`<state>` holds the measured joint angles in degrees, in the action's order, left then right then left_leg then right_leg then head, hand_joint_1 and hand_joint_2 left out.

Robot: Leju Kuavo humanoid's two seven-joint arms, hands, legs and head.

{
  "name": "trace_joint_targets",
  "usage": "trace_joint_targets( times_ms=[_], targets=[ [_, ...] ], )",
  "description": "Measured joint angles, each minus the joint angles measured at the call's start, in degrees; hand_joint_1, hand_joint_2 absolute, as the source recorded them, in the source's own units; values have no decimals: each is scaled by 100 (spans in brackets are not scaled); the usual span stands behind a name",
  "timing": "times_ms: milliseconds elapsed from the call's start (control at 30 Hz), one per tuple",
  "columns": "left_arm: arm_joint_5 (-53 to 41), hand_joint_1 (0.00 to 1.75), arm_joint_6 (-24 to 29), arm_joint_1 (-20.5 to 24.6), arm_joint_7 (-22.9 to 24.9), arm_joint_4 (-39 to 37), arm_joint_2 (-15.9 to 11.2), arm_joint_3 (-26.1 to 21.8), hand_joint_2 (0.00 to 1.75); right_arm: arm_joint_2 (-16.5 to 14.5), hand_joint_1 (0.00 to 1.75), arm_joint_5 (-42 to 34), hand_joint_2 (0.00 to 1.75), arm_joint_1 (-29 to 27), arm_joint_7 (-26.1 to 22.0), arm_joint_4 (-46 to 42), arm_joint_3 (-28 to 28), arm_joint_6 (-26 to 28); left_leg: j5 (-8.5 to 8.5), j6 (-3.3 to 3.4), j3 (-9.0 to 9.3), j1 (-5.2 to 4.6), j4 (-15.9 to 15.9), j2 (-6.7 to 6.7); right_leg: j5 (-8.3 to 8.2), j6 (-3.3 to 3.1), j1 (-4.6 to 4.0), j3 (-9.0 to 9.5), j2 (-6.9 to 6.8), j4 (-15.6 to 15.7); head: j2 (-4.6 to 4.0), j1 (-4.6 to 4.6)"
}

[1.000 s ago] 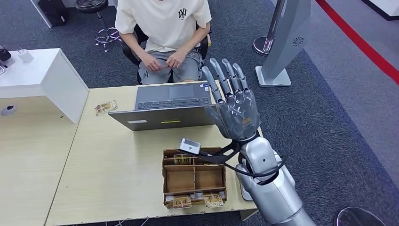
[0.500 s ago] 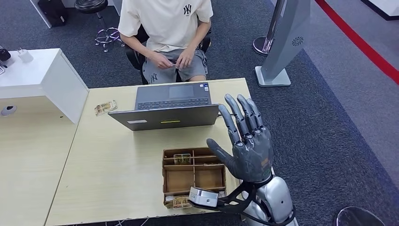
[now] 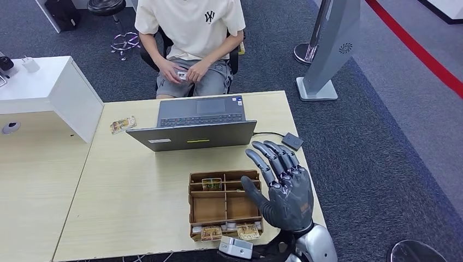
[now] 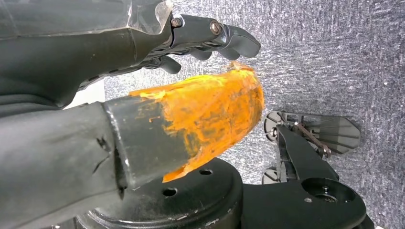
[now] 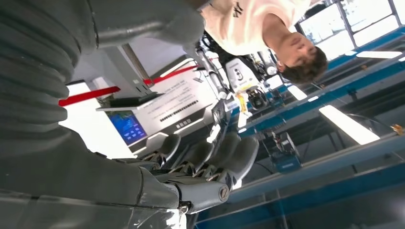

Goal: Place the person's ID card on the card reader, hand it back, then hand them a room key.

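My right hand (image 3: 284,188) hovers above the table's near right corner, fingers spread, palm empty, just right of the wooden tray (image 3: 210,207). Room key cards (image 3: 212,184) lie in the tray's far compartment, and others (image 3: 248,231) in its near row. The small black card reader (image 3: 292,141) sits on the table beyond my right hand, cabled toward the laptop. The seated person (image 3: 191,27) holds a small card (image 3: 182,75) in both hands over their lap. In the right wrist view my right hand (image 5: 200,162) has bent fingers. My left hand (image 4: 191,109) hangs over the carpet, holding nothing.
An open grey laptop (image 3: 196,125) stands across the far middle of the table. One loose card (image 3: 122,124) lies left of it. A white cabinet (image 3: 49,87) borders the table at far left. A grey stand (image 3: 327,49) rises on the carpet to the right.
My right hand has come down and back from high over the laptop's right end to beside the tray. The person has shifted in the chair and now shows a card in their hands.
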<state>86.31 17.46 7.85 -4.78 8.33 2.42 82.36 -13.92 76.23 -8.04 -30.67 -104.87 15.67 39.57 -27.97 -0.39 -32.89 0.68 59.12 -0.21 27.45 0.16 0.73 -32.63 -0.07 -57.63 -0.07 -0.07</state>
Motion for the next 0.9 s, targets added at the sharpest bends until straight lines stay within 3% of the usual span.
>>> trace_joint_targets(
  times_ms=[67,200,300,567,600,700,733,900],
  targets=[
    [0,0,4,0,9,0,-6,0,0,1,54,31,175,-3,138,95,2,1,0,0,0,0,0,0,0,0,0,0,0,0,0,0],
    [0,0,10,0,13,0,-25,0,0,14,147,83,175,11,444,309,53,1,0,0,0,0,0,0,0,0,0,0,0,0,0,0],
    [0,0,11,0,15,0,-31,0,0,45,163,205,175,51,645,490,136,1,0,0,0,0,0,0,0,0,0,0,0,0,0,0],
    [0,0,9,0,30,0,-36,0,0,156,141,306,175,170,960,871,286,1,0,0,0,0,0,0,0,0,0,0,0,0,0,0],
    [0,0,9,0,30,0,-37,0,0,172,131,310,175,184,988,901,301,1,0,0,0,0,0,0,0,0,0,0,0,0,0,0],
    [0,0,9,0,30,0,-39,0,0,209,73,314,175,211,1034,970,324,1,0,0,0,0,0,0,0,0,0,0,0,0,0,0],
    [0,0,9,0,30,0,-40,0,0,218,67,316,175,217,1045,988,327,1,0,0,0,0,0,0,0,0,0,0,0,0,0,0],
    [0,0,9,0,30,0,-46,0,0,278,76,403,175,264,1182,1079,354,1,0,0,0,0,0,0,0,0,0,0,0,0,0,0]
  ],
)
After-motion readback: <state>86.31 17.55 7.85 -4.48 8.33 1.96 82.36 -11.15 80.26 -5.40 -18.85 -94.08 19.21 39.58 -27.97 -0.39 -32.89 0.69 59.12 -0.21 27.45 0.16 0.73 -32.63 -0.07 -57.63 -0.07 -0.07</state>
